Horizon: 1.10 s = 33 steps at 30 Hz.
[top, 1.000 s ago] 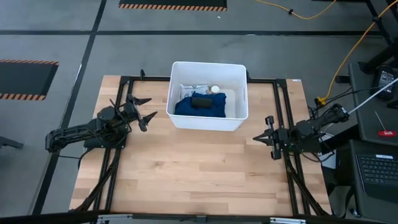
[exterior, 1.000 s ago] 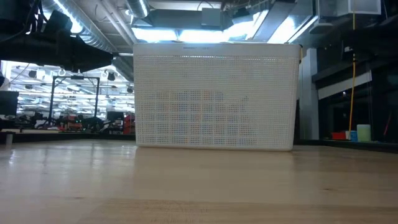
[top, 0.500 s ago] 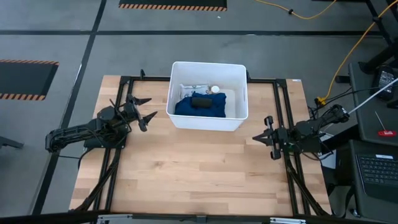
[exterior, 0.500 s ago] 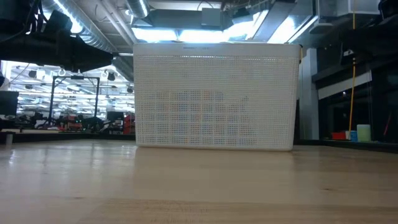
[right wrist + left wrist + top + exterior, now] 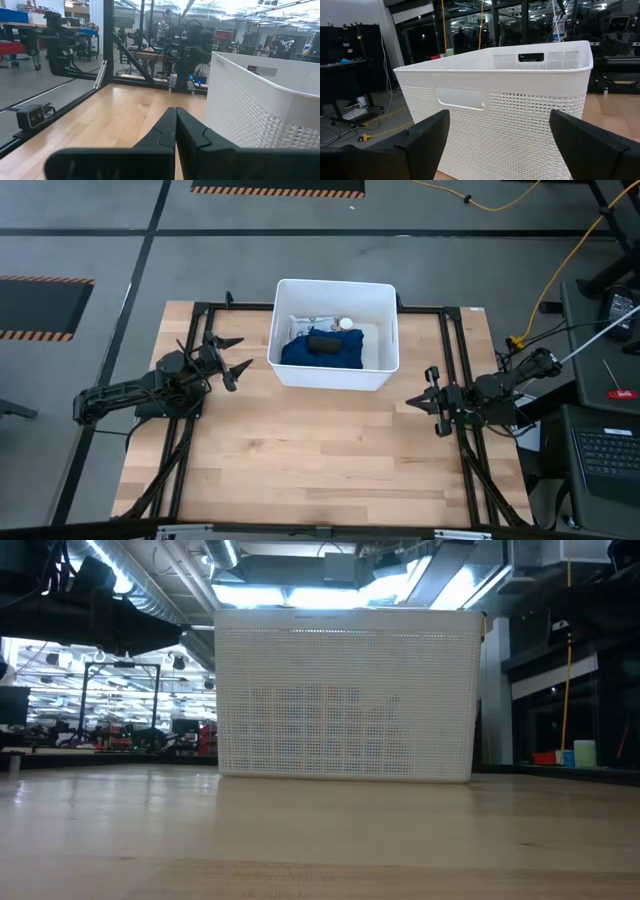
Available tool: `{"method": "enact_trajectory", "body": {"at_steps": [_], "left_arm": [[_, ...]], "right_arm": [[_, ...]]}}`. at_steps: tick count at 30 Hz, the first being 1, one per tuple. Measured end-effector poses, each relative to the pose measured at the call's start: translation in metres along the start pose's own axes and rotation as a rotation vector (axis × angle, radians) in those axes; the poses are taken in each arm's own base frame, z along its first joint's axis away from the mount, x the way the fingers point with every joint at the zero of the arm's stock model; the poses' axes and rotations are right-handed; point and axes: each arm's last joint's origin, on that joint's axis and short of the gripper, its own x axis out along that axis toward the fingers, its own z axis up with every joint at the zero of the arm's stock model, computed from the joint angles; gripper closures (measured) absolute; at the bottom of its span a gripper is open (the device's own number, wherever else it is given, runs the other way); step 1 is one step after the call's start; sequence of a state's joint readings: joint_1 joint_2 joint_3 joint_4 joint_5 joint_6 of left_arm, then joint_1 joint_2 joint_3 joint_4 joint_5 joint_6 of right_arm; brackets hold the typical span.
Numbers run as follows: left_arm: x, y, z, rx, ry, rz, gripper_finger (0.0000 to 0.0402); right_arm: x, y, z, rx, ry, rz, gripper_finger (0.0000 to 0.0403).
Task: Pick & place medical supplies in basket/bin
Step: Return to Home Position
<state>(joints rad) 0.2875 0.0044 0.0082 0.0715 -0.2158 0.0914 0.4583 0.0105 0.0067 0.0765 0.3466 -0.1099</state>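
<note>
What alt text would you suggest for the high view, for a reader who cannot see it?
From above, a white bin on a wooden table holds a dark blue cloth with a small black oblong on it, beside a white packet and tiny white cap. The left end effector, open, and right end effector, shut, flank it.

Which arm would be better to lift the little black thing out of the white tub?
Probably the left: the left gripper is open and nearer the white tub holding the black oblong, while the right gripper is shut and farther off.
</note>
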Motion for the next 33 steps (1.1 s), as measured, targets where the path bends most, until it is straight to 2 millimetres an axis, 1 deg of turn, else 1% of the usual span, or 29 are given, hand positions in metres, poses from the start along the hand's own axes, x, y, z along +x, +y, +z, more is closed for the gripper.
{"method": "enact_trajectory", "body": {"at_steps": [7, 10, 15, 19, 25, 28, 33], "left_arm": [[0.0, 0.0, 0.0, 0.0, 0.0, 0.0, 0.0065], [0.0, 0.0, 0.0, 0.0, 0.0, 0.0, 0.0065], [0.0, 0.0, 0.0, 0.0, 0.0, 0.0, 0.0065], [0.0, 0.0, 0.0, 0.0, 0.0, 0.0, 0.0065], [0.0, 0.0, 0.0, 0.0, 0.0, 0.0, 0.0065], [0.0, 0.0, 0.0, 0.0, 0.0, 0.0, 0.0065], [0.0, 0.0, 0.0, 0.0, 0.0, 0.0, 0.0065]], "right_arm": [[0.0, 0.0, 0.0, -0.009, 0.0, 0.0, 0.0395], [0.0, 0.0001, 0.0, -0.063, -0.001, 0.001, 0.0395], [0.0, 0.0, 0.0003, 0.026, -0.003, 0.0, 0.0395], [0.0003, -0.003, 0.0001, 0.026, -0.006, -0.006, 0.0395], [0.0016, -0.0051, -0.0024, 0.037, 0.009, 0.086, 0.0395], [0.0015, -0.0048, -0.0024, -0.007, 0.006, 0.095, 0.0395], [0.0017, -0.0048, -0.0027, -0.011, 0.009, 0.096, 0.0395]]}}
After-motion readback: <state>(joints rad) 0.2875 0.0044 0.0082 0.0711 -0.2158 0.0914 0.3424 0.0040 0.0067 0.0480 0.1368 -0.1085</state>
